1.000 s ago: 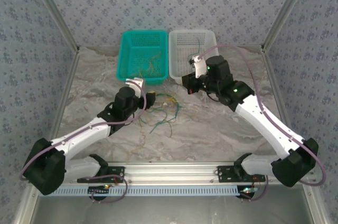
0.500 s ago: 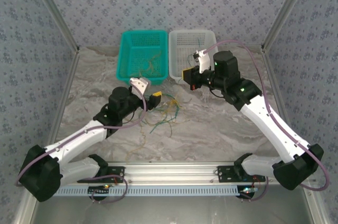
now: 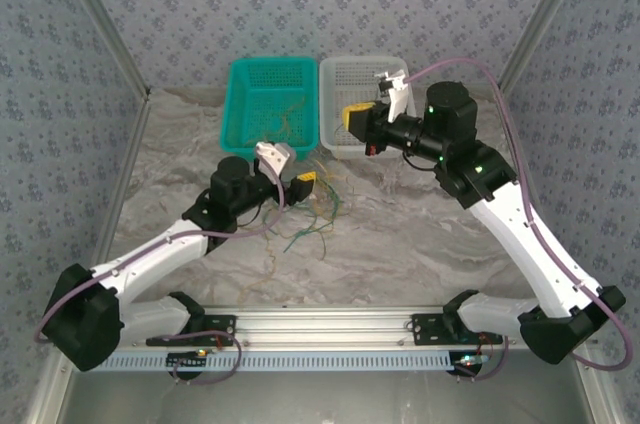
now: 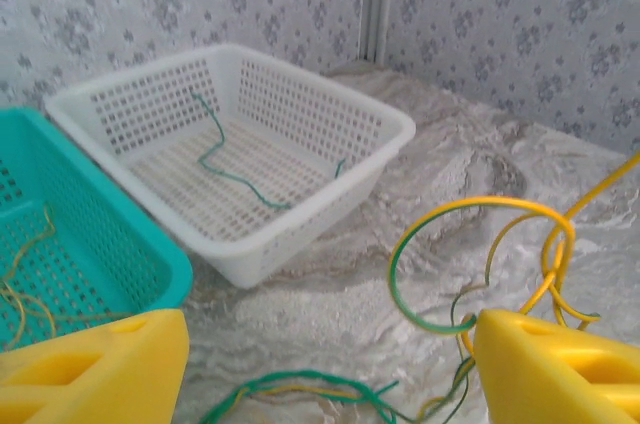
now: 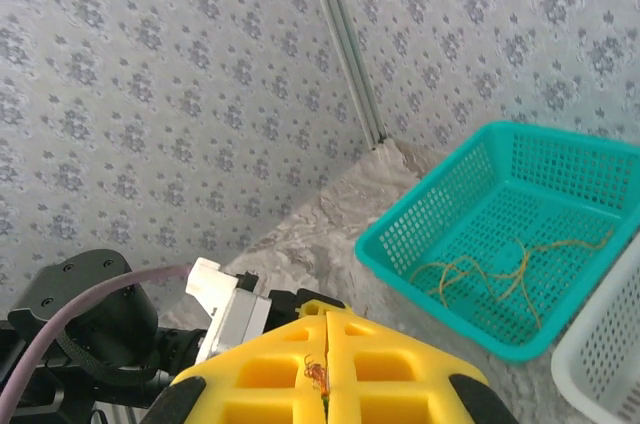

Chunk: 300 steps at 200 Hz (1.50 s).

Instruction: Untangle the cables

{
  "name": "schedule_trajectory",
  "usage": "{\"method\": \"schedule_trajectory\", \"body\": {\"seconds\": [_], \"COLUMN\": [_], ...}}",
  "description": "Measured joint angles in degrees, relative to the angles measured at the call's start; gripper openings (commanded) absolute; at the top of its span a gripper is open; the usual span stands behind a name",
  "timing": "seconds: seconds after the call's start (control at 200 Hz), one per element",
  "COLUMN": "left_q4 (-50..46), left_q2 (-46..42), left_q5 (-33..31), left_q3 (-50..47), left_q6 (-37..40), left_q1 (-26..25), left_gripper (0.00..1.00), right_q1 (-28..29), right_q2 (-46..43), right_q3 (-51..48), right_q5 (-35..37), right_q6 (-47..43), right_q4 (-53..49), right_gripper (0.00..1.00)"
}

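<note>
**Enclosure:** walls (image 3: pixel 330 4) papered in a grey floral pattern, with aluminium posts (image 3: pixel 100 34) at the corners.

**Surface:** the table (image 3: pixel 420 244) has a beige marbled top. An aluminium rail (image 3: pixel 330 322) along its near edge carries both arm bases.

**Arms:** the left arm (image 3: pixel 160 249) reaches toward the table centre. The right arm (image 3: pixel 520 234) is raised over the white basket.

**Baskets:** a teal basket (image 3: pixel 272 63) and a white basket (image 3: pixel 365 61) stand side by side, touching, at the middle of the far edge.

**Grippers:**
- The left gripper (image 3: pixel 303 184) has its yellow fingers (image 4: pixel 90 369) spread wide and holds nothing.
- The right gripper (image 5: pixel 326 364) has its pads pressed together. A reddish fleck at the seam is too small to identify.

**Cables:**
- The main tangle of cables (image 3: pixel 315 214), green and yellow, lies on the table just near of the baskets, beside the left gripper. Its long axis runs from far to near, and loose ends trail toward the near edge.
- One yellow-green loop (image 4: pixel 470 244) stands up beside a left finger; whether they touch cannot be told.
- Yellow-tan strands (image 5: pixel 510 274) lie in the teal basket.
- One green cable (image 4: pixel 225 159) crosses the white basket's floor, one end climbing a wall
</note>
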Motion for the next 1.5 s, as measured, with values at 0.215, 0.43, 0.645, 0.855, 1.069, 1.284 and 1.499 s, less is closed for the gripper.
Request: {"method": "schedule_trajectory", "body": {"seconds": [0.215,0.43,0.645,0.855,1.069,1.284,1.499], "left_q4": [0.70,1.90,1.49,-1.68,1.46,2.43,2.58], "left_q2": [-3.93,-4.35,-3.15,1.16,8.50,10.84,7.34], "left_q5": [2.56,7.52,15.89,19.12,17.68,13.60,10.51], "left_q3": [1.70,4.24,4.37,9.70,11.37,10.64,8.15], "left_q6": [-0.04,0.17,0.87,4.24,4.24,4.76,5.16], "left_q1": [1.49,2.73,2.14,-2.86,-4.07,-4.04,-4.02], "left_gripper": [0.73,0.75,0.79,0.82,0.74,0.28,0.00], "right_q1": [-1.07,-2.34,-2.34,-2.27,-1.77,-1.64,-2.54], "right_q2": [0.00,0.00,0.00,0.11,0.44,0.44,0.44], "right_q3": [0.70,1.20,1.46,1.53,1.53,1.51,1.49], "right_q5": [-1.60,-2.62,-2.36,-1.29,0.02,2.73,9.20], "right_q6": [0.00,0.07,0.42,1.70,2.45,2.64,2.56], "right_q4": [1.20,2.43,2.91,4.07,4.96,5.11,4.66], "right_gripper": [0.00,0.00,0.00,0.00,0.00,0.00,0.00]}}
